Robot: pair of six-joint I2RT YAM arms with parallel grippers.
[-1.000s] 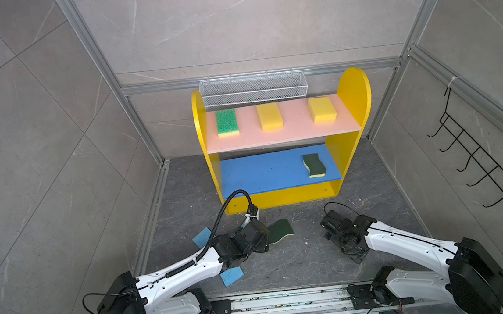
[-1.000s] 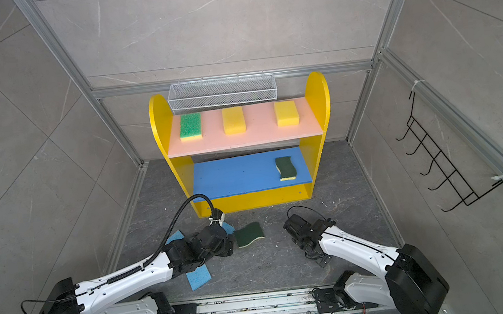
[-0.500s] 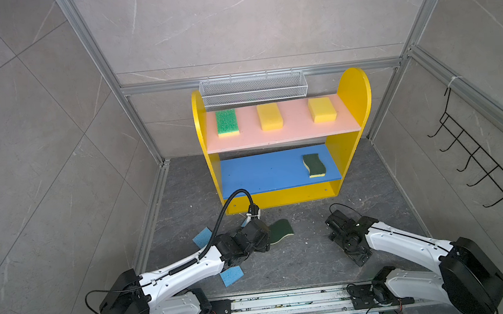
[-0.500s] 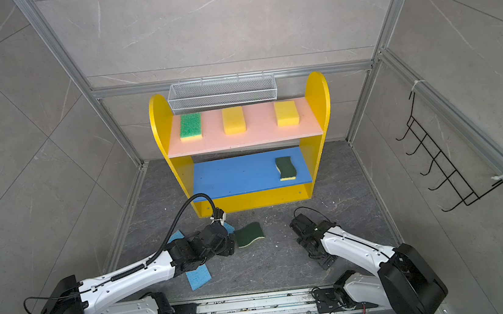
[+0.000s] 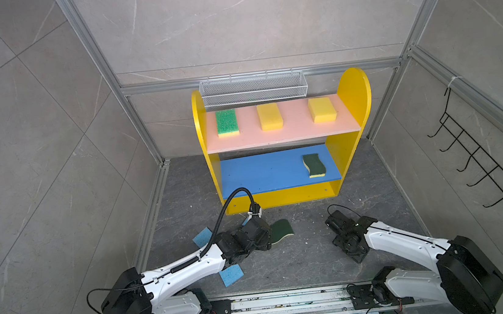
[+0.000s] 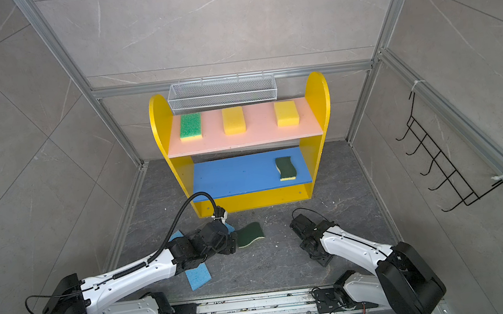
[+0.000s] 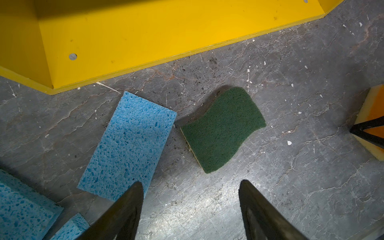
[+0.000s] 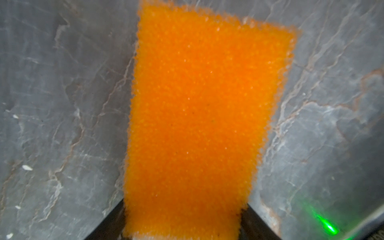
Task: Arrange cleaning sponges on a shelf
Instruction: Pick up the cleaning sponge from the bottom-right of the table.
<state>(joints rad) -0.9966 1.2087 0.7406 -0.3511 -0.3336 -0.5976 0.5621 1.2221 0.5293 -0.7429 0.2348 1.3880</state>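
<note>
Left fingers (image 7: 124,212) wide, empty, near green sponge (image 7: 222,128).
Right fingers (image 8: 257,228) flank orange sponge (image 8: 197,114); whether they grip, I cannot tell.

shelf (image 5: 355,96) stands upright, far centre | pink upper board (image 5: 289,133): green-topped sponge (image 5: 226,122) left, yellow blocks (image 5: 269,116) (image 5: 322,109) centre and right | blue lower board (image 5: 261,172): dark-green wavy sponge (image 5: 314,164) right | near floor (image 5: 302,254): second wavy sponge (image 5: 281,229) centre, light-blue sponges (image 5: 203,236) (image 5: 231,275) (image 7: 128,143) left, orange-topped sponge (image 8: 197,114) right
</note>
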